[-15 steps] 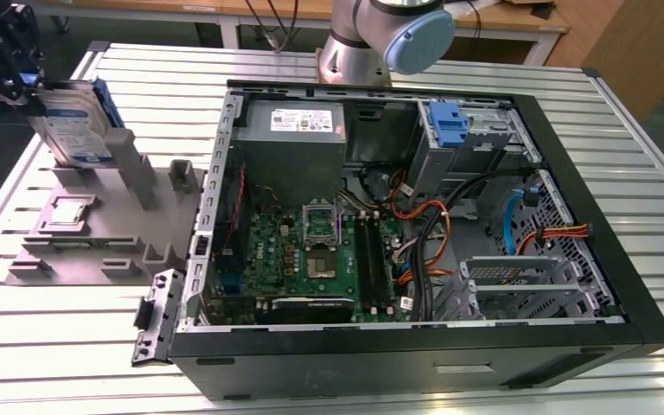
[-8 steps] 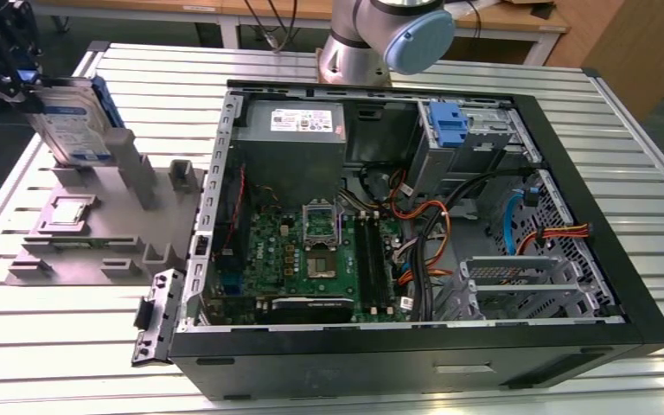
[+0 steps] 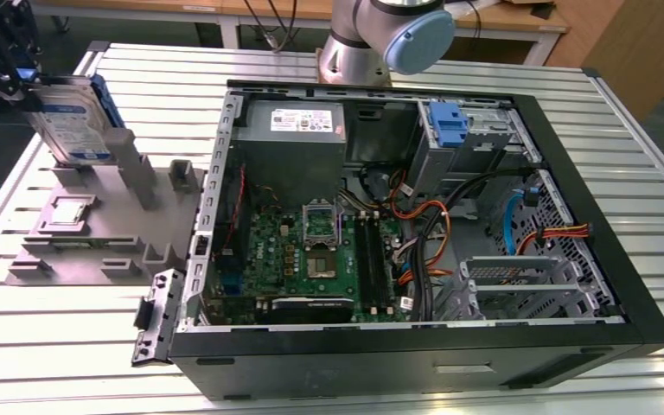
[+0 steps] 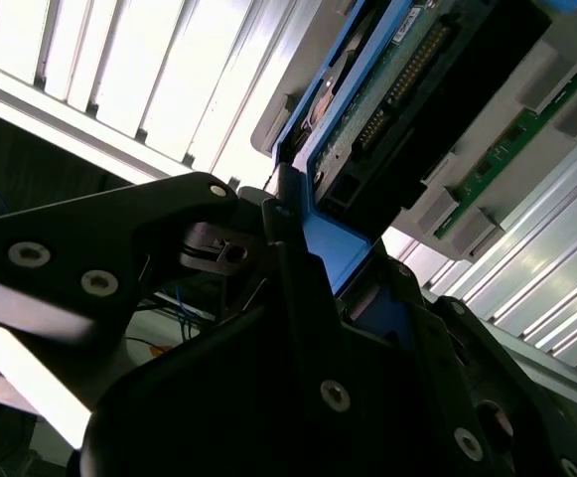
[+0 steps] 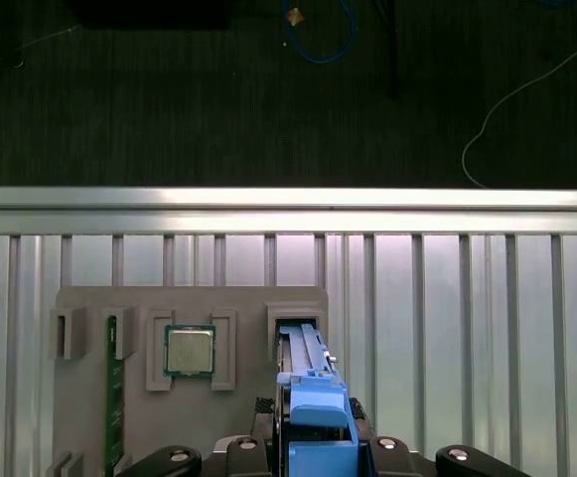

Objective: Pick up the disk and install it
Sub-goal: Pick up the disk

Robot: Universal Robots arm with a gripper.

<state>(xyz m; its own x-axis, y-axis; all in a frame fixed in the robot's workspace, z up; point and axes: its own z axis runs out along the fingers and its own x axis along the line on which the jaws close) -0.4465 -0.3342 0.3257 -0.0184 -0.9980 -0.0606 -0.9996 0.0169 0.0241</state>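
The disk [image 3: 73, 121], a silver drive with a white and blue label in a blue carrier, stands on edge at the back of the grey fixture plate [image 3: 79, 251], at the exterior view's left. My gripper [image 3: 32, 85] sits on its upper end, black fingers closed on the carrier. In the second wrist view the gripper [image 4: 303, 238] clamps the blue frame of the disk [image 4: 387, 89], whose circuit-board side faces the camera. In the first wrist view the disk [image 5: 308, 378] runs edge-on from the fixture's slot back to the gripper [image 5: 313, 452].
An open computer case [image 3: 424, 346] fills the middle and right of the slatted metal table. It holds a motherboard, a grey power supply [image 3: 303, 121], a blue bracket [image 3: 448, 121] in the drive bay and loose cables. The fixture also carries a processor [image 5: 189, 350] and a memory stick [image 5: 114, 397].
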